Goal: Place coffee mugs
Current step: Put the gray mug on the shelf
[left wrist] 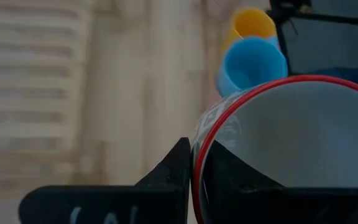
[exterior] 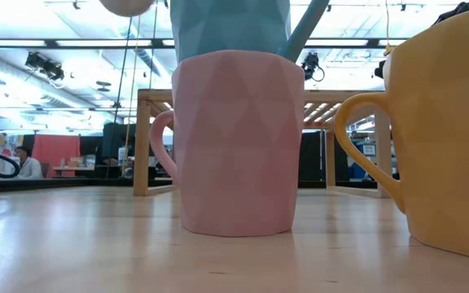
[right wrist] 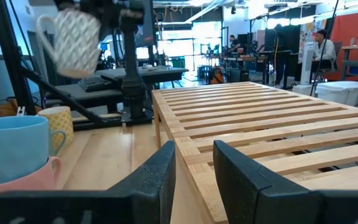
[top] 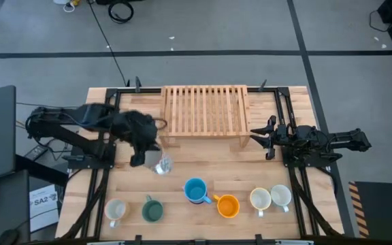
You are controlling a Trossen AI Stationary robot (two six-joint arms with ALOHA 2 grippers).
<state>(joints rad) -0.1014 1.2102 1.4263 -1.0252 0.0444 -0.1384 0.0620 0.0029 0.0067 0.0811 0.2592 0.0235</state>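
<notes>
My left gripper [top: 145,158] is shut on a white mug with a dark pattern and a red rim [top: 162,164], carried in the air in front of the wooden rack [top: 204,110]. From the right wrist view this mug [right wrist: 73,40] hangs high above the table. On the near part of the table stand a cream mug [top: 116,209], a dark green mug [top: 152,209], a blue mug [top: 196,190] stacked in a pink mug [exterior: 234,146], an orange mug [top: 228,205], a pale yellow mug [top: 260,199] and a white mug [top: 281,196]. My right gripper [right wrist: 194,171] waits open beside the rack's right end. My left gripper [left wrist: 194,152] holds the patterned mug by its red rim [left wrist: 199,163], one finger [left wrist: 232,171] inside the mug and the other finger [left wrist: 169,171] outside against the wall. The mug [right wrist: 73,40] is lifted clear of the table.
The slatted wooden rack [right wrist: 260,118] stands on legs at the table's far middle. The row of mugs fills the near edge from left to right. Bare table [top: 250,170] lies between rack and mugs. People sit in the room beyond the table.
</notes>
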